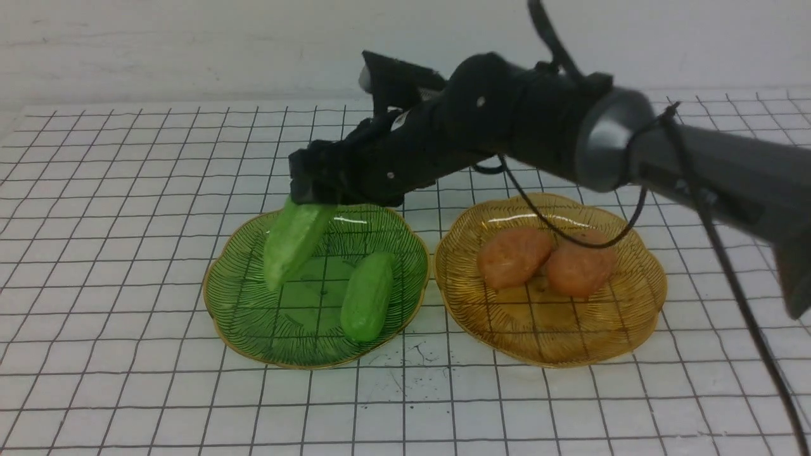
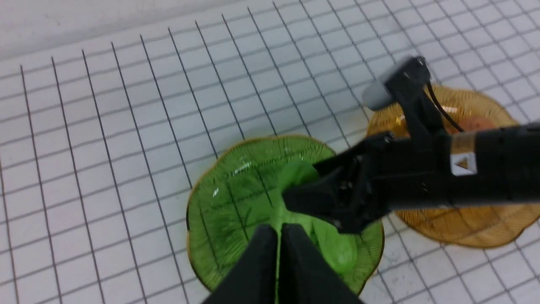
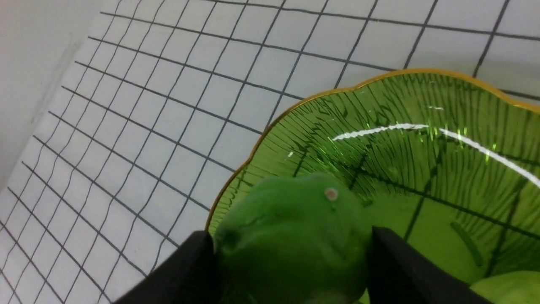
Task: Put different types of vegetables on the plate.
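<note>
My right gripper (image 1: 310, 199) reaches across to the green plate (image 1: 285, 323) and is shut on a light-green cucumber (image 1: 293, 240). The cucumber hangs tilted from the jaws over the plate's far left part, its lower end close to the plate. In the right wrist view it fills the gap between the black fingers (image 3: 388, 261). A second cucumber (image 1: 367, 296) lies on the same plate. Two orange-brown potatoes (image 1: 513, 256) (image 1: 580, 266) lie side by side on the amber plate (image 1: 551, 342). My left gripper (image 2: 279, 230) is held high and away from the green plate (image 2: 223, 211), shut with nothing in it.
The two plates stand side by side, nearly touching, on a white cloth with a black grid (image 1: 127, 253). A pale wall (image 1: 190, 44) runs along the back. The right arm (image 1: 697, 164) and its cable (image 1: 728, 266) cross above the amber plate.
</note>
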